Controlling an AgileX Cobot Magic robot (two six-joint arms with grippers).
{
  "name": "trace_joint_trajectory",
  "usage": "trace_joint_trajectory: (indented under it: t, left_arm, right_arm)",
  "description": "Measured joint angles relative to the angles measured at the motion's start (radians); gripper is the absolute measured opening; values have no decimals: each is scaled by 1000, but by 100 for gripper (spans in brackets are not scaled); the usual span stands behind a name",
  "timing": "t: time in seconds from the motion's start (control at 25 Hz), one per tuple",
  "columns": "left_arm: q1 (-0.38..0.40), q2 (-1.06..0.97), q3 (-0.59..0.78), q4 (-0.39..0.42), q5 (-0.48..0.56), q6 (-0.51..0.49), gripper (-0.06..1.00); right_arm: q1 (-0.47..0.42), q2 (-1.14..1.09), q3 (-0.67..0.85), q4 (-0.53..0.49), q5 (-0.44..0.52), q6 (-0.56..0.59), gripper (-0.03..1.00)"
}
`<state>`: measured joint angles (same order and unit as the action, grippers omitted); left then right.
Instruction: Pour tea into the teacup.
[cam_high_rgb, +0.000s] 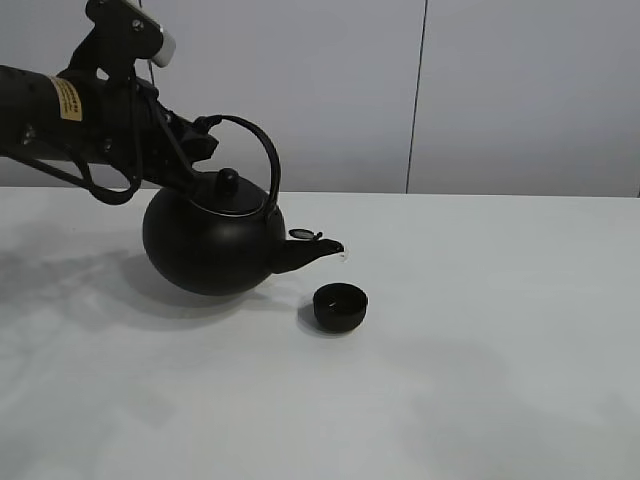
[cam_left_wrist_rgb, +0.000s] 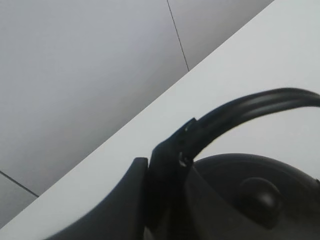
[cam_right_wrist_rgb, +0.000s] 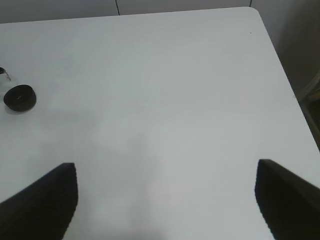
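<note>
The big black kettle (cam_high_rgb: 212, 245) hangs from my left gripper (cam_high_rgb: 203, 137), which is shut on its arched handle (cam_high_rgb: 268, 160). The kettle is tilted with its spout (cam_high_rgb: 318, 250) pointing right, and the spout's small flap is open. The spout tip is just above the teacup (cam_high_rgb: 340, 305), a small matte-black bowl standing upright on the white table (cam_high_rgb: 480, 350). The left wrist view shows the gripper (cam_left_wrist_rgb: 182, 150) clamped on the handle (cam_left_wrist_rgb: 250, 106) above the lid knob (cam_left_wrist_rgb: 260, 195). My right gripper (cam_right_wrist_rgb: 165, 200) is open and empty, far from the teacup (cam_right_wrist_rgb: 20, 97).
The table's right edge and far corner (cam_right_wrist_rgb: 255, 12) show in the right wrist view. A grey panelled wall (cam_high_rgb: 420, 90) stands behind the table. The left arm (cam_high_rgb: 60, 110) reaches in from the upper left.
</note>
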<state>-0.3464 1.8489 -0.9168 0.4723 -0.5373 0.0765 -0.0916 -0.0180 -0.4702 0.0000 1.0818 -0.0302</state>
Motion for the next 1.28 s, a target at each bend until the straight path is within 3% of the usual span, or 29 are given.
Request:
trace_joint_trajectory:
  t: [0.92, 1.28]
  left_arm:
    - [0, 0, 0, 1, 14, 1, 12]
    - [1, 0, 0, 0, -9, -146, 12]
  right_arm:
    - [0, 0, 0, 0, -1, 0, 66]
    - [0, 0, 0, 0, -1, 0, 66]
